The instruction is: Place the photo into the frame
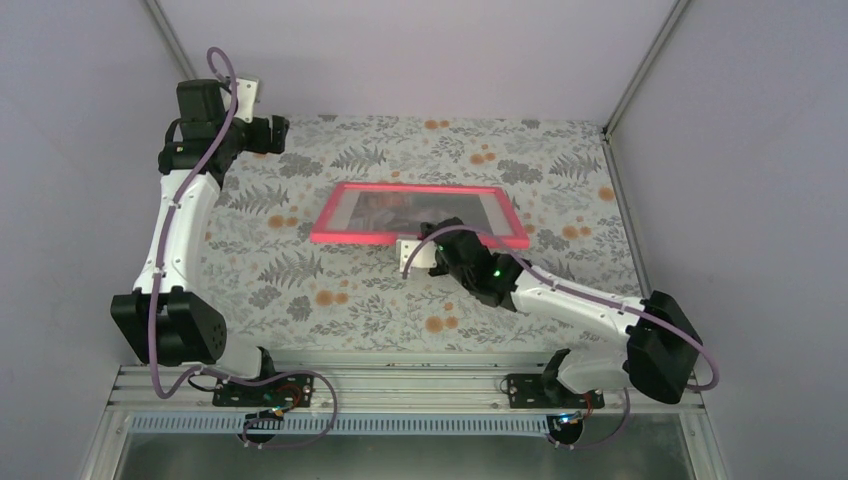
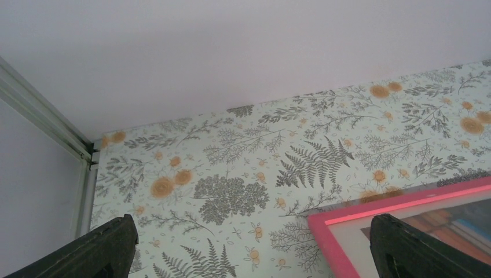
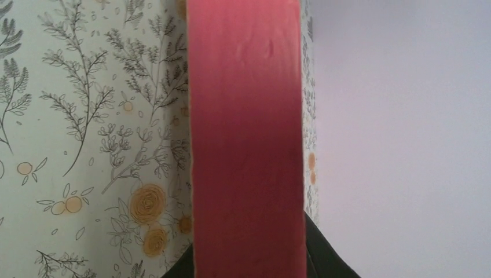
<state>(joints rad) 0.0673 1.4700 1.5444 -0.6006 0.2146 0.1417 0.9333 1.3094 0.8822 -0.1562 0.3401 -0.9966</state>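
The bright-pink frame [image 1: 345, 237] is tilted over the middle of the table, and the photo [image 1: 400, 212] with its colourful books shows inside it. My right gripper [image 1: 437, 243] is at the frame's near edge and shut on it. In the right wrist view the pink frame edge [image 3: 246, 139] runs straight between the two black fingers [image 3: 330, 255]. My left gripper [image 1: 272, 131] is open and empty, held up at the far left, away from the frame. In the left wrist view the frame's corner [image 2: 339, 231] and part of the photo [image 2: 457, 223] lie between its spread fingertips [image 2: 110, 249].
The table has a fern and orange-flower cloth [image 1: 300, 290]. Plain walls close it at the back and on both sides, with a metal corner post [image 2: 40, 110] at the far left. The arm bases sit on a rail [image 1: 400, 385] at the near edge.
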